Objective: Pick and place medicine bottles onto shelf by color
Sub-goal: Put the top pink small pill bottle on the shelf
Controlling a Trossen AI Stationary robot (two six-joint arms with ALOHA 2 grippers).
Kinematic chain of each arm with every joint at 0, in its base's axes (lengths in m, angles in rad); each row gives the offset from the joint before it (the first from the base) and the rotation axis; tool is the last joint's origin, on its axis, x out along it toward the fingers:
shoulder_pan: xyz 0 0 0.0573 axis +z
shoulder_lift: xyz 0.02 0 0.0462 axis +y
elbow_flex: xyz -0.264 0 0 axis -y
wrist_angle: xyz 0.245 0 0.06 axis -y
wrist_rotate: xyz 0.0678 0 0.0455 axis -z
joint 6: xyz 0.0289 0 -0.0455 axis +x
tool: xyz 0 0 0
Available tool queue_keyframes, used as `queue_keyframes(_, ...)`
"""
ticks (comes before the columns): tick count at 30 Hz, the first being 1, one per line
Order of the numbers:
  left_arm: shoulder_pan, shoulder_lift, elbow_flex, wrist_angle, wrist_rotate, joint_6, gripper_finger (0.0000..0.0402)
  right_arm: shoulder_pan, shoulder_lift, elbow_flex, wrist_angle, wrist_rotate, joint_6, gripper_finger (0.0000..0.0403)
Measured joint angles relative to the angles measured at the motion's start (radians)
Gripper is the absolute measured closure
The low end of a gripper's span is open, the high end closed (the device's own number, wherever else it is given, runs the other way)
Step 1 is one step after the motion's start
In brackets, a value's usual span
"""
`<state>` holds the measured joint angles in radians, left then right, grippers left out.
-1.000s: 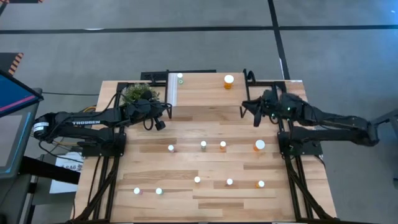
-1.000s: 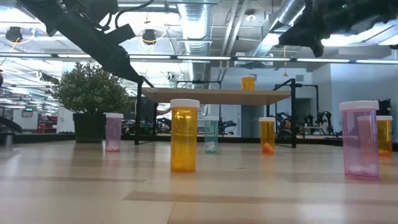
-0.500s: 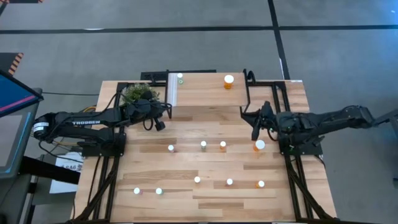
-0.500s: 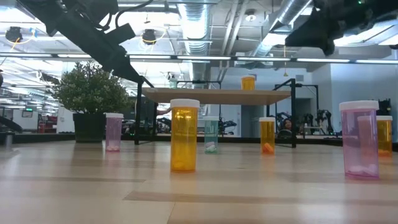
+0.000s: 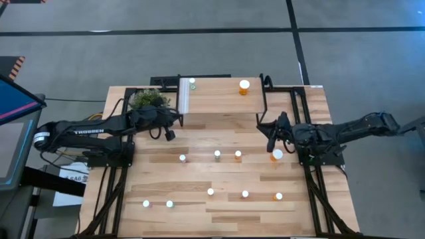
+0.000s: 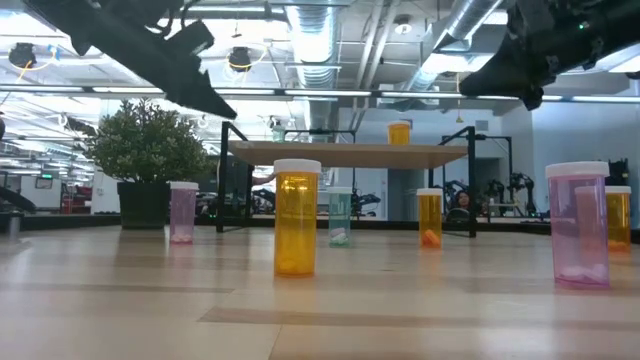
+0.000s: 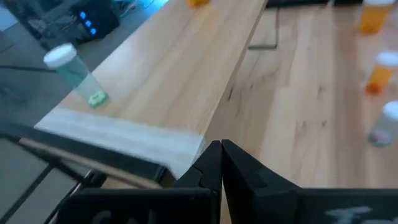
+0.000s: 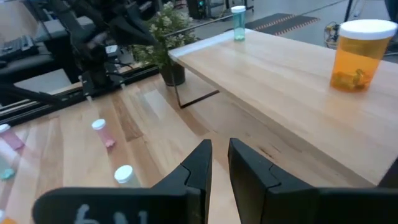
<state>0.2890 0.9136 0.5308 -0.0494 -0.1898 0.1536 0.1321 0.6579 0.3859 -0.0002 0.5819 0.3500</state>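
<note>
Sorting barely begun: shelf point(image 5: 216, 99) carries green bottle point(image 5: 192, 83) and orange bottle point(image 5: 244, 87) only. Nine bottles point(image 5: 217, 155) remaining on tabletop point(image 5: 199, 219). Left gripper point(image 5: 170, 133) shut, empty; right gripper point(image 5: 271, 142) near-closed, empty, beside large orange bottle point(image 5: 277, 156).

Two white-capped bottles, one green point(image 5: 192, 83) and one large orange point(image 5: 244, 87), stand upright on the light-wood shelf point(image 5: 216, 96). Nine more bottles stand scattered across the tabletop below.
</note>
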Motion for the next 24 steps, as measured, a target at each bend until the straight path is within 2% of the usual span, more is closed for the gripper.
queue_keyframes(7, -0.032, -0.045, 0.000, 0.036, 0.080, -0.009, 0.0401, -0.034, 0.005, 0.000, 0.001, 0.000, 0.000, 0.0327)
queue_keyframes(17, -0.106, -0.050, 0.000, 0.189, 0.239, -0.002, 0.0401, -0.063, 0.085, 0.000, 0.001, -0.002, 0.053, 0.0327)
queue_keyframes(24, -0.138, -0.050, 0.000, 0.267, 0.273, 0.000, 0.0401, -0.063, 0.166, 0.000, 0.021, -0.004, 0.052, 0.0327)
